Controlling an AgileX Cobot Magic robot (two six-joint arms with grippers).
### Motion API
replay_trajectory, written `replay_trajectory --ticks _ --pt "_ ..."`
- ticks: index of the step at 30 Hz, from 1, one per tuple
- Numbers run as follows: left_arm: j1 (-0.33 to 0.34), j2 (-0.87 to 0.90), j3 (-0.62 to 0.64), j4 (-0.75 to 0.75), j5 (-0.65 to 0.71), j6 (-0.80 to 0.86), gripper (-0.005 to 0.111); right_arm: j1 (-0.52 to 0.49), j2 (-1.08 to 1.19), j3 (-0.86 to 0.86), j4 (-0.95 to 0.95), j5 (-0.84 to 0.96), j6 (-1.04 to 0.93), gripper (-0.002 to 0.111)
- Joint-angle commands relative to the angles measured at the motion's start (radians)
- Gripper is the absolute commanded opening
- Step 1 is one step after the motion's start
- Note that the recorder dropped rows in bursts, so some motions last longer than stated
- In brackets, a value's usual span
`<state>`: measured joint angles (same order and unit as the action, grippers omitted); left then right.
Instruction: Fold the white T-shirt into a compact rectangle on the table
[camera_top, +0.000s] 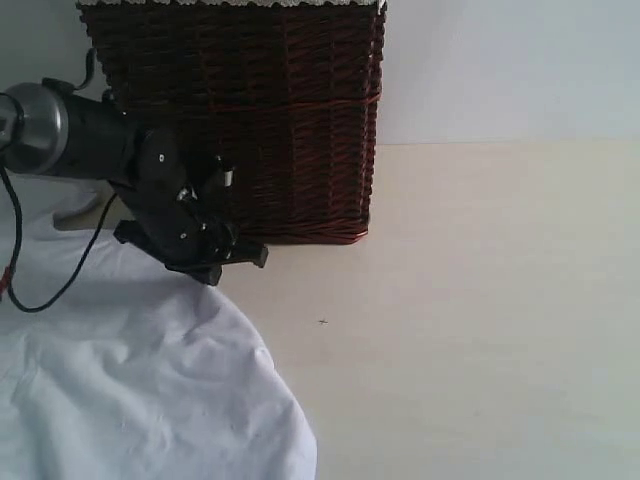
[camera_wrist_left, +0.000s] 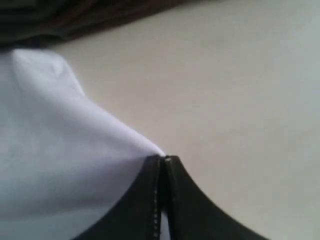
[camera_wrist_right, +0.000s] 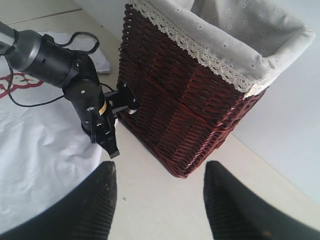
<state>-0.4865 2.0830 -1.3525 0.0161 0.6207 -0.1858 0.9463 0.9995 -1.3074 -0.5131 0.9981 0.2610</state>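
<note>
Exterior view: the broad pale cream table (camera_top: 500, 300) carries the whole layout. The soft white cotton T-shirt (camera_top: 130, 380) lies spread over its near left part, rumpled and not yet folded. Its red lettering (camera_wrist_right: 15, 80) shows only in the right wrist view. A dark brown wicker basket (camera_top: 260, 110) with a lace-edged cloth liner (camera_wrist_right: 225, 35) stands at the far side, just beyond the shirt's far right edge and off the fabric.

The black left gripper (camera_wrist_left: 162, 162) points down at that far right edge, close to the basket's base. Its jaws are pressed together, with white fabric drawn to a peak between the tips. This is a pinch grip on the edge, judged suitable for lifting it over the body of the shirt. Which part of the garment this edge belongs to cannot be told.

The right gripper (camera_wrist_right: 160, 200) hangs over the table near the basket. Its jaws are roughly half apart and hold nothing. It is judged to be standing clear of the fold.
</note>
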Motion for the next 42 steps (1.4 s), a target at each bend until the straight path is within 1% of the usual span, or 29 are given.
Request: replay_trajectory --ticks 1,4,8,13,15,17,19,22,24,25,26,27,28,29,30,31,32,33,35,36,37,38,40,42 --pt "0.007 -0.098 -0.011 0.015 0.087 0.058 0.0 -0.004 0.002 0.004 -0.003 -0.009 0.001 0.051" --pt "0.013 -0.172 0.007 0.061 0.153 0.058 0.0 -0.004 0.002 0.004 -0.003 -0.009 0.001 0.051" --pt "0.032 -0.281 0.074 0.099 0.176 0.058 0.0 -0.004 0.002 0.004 -0.003 -0.007 0.001 0.051" --pt "0.116 -0.452 0.2 0.099 0.202 0.058 0.0 -0.004 0.002 0.004 -0.001 -0.008 0.001 0.051" --pt "0.163 -0.503 0.254 0.099 0.255 0.076 0.0 -0.004 0.002 0.004 -0.001 -0.008 0.001 0.051" --pt "0.204 -0.538 0.319 0.099 0.341 0.105 0.0 -0.004 0.002 0.004 0.001 -0.008 0.001 0.051" --pt "0.224 -0.551 0.385 0.099 0.379 0.124 0.0 -0.004 0.002 0.004 0.001 -0.008 0.001 0.051" --pt "0.244 -0.545 0.495 0.107 0.32 0.124 0.0 -0.004 0.002 0.004 0.005 -0.008 0.001 0.051" --pt "0.276 -0.52 0.543 0.126 0.288 0.086 0.0 -0.004 0.002 0.004 0.007 -0.008 0.001 0.051" --pt "0.316 -0.487 0.565 0.155 0.286 0.019 0.002 -0.004 0.002 0.004 0.009 -0.008 0.001 0.051" --pt "0.332 -0.475 0.566 0.155 0.3 0.016 0.006 -0.004 0.002 0.004 0.009 -0.008 0.001 0.051" --pt "0.349 -0.452 0.566 0.157 0.335 0.016 0.021 -0.004 0.002 0.004 0.014 -0.008 0.001 0.051" --pt "0.349 -0.446 0.566 0.159 0.337 0.016 0.028 -0.004 0.002 0.004 0.016 -0.008 -0.004 0.051" --pt "0.349 -0.443 0.566 0.17 0.328 0.013 0.049 -0.004 0.002 0.004 0.018 -0.008 -0.007 0.051" --pt "0.349 -0.443 0.561 0.172 0.328 0.01 0.058 -0.004 0.002 0.004 0.018 -0.008 -0.007 0.051" --pt "0.349 -0.445 0.522 0.173 0.333 -0.004 0.074 -0.004 0.002 0.004 0.02 -0.008 -0.007 0.051" --pt "0.34 -0.475 0.45 0.115 0.331 0.031 0.075 -0.004 0.002 0.004 0.02 -0.008 -0.007 0.051" --pt "0.334 -0.494 0.434 0.08 0.315 0.073 0.074 -0.004 0.002 0.004 0.02 -0.008 -0.007 0.051" --pt "0.3 -0.544 0.419 -0.084 0.209 0.311 0.068 -0.004 0.002 0.004 0.02 -0.008 -0.009 0.051" --pt "0.27 -0.55 0.419 -0.185 0.162 0.516 0.064 -0.004 0.002 0.004 0.022 -0.008 -0.017 0.051" --pt "0.253 -0.545 0.421 -0.211 0.148 0.622 0.063 -0.004 0.002 0.004 0.024 -0.008 -0.025 0.051" --pt "0.227 -0.526 0.421 -0.204 0.146 0.762 0.063 -0.004 0.002 0.004 0.024 -0.008 -0.025 0.051" --pt "0.223 -0.498 0.421 -0.165 0.131 0.806 0.063 -0.004 0.002 0.004 0.024 -0.009 -0.025 0.051" --pt "0.233 -0.45 0.421 -0.113 0.073 0.791 0.063 -0.004 0.002 0.004 0.024 -0.009 -0.025 0.051"
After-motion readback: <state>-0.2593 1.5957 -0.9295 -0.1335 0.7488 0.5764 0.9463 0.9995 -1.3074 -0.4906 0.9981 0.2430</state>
